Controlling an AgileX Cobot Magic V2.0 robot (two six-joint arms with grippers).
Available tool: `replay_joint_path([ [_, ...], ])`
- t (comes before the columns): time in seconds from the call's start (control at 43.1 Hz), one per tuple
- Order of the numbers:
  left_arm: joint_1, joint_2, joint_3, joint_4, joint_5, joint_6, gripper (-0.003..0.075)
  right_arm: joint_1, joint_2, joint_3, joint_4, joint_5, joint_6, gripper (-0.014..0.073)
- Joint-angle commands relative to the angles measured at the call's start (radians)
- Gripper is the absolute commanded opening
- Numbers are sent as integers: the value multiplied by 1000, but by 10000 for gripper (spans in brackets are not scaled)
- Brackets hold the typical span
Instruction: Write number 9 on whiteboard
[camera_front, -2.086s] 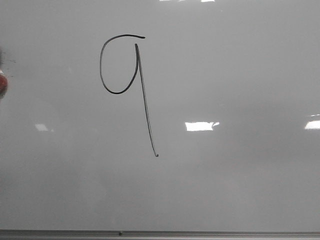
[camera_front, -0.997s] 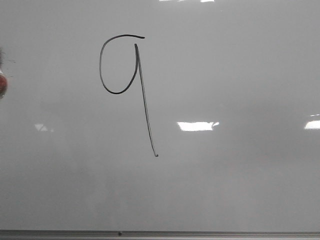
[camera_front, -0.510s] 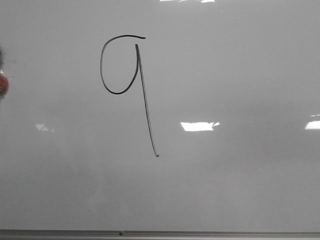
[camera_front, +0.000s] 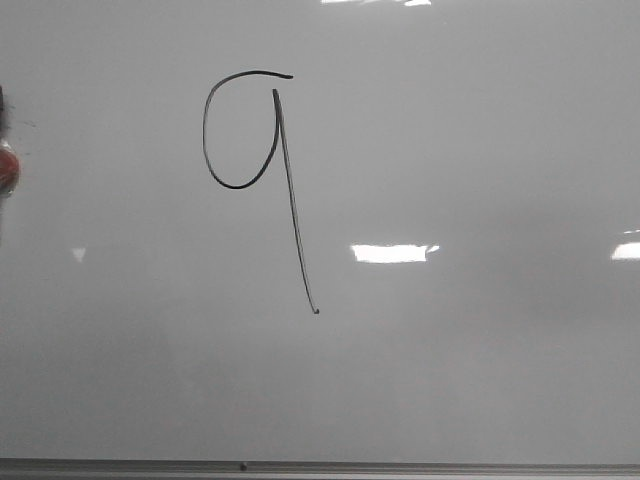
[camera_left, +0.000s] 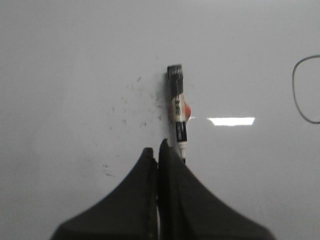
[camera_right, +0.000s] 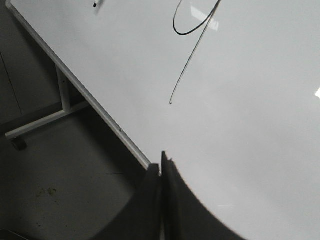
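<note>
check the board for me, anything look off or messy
Mostly tidy. The number 9 on the whiteboard has a loop that does not quite close at the top. In the left wrist view, small dark specks dot the board beside the marker lying there. Nothing looks damaged.

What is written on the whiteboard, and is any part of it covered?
On the whiteboard stands only the number 9, in thin black line. Nothing covers it in the front view; loop and tail show whole.
</note>
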Motion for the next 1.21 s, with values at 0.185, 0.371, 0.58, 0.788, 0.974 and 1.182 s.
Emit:
replay_joint_path([
  [0.185,4,-19,36,-3,-108,-12,-19,-7,9,-25,37,-43,-1,-59],
  [0.371,4,-19,36,-3,-108,-12,-19,-7,9,-25,37,-43,-1,-59],
  [0.58,4,-19,36,-3,-108,-12,-19,-7,9,-25,37,-43,-1,-59],
  [0.788,4,-19,36,-3,-108,-12,-19,-7,9,-25,37,-43,-1,-59],
  [0.974,4,-19,36,-3,-108,-11,-19,-7,9,-25,37,-43,-1,-59],
  [1.182,4,-19,36,-3,-108,-11,-19,-7,9,-25,37,-43,-1,-59],
])
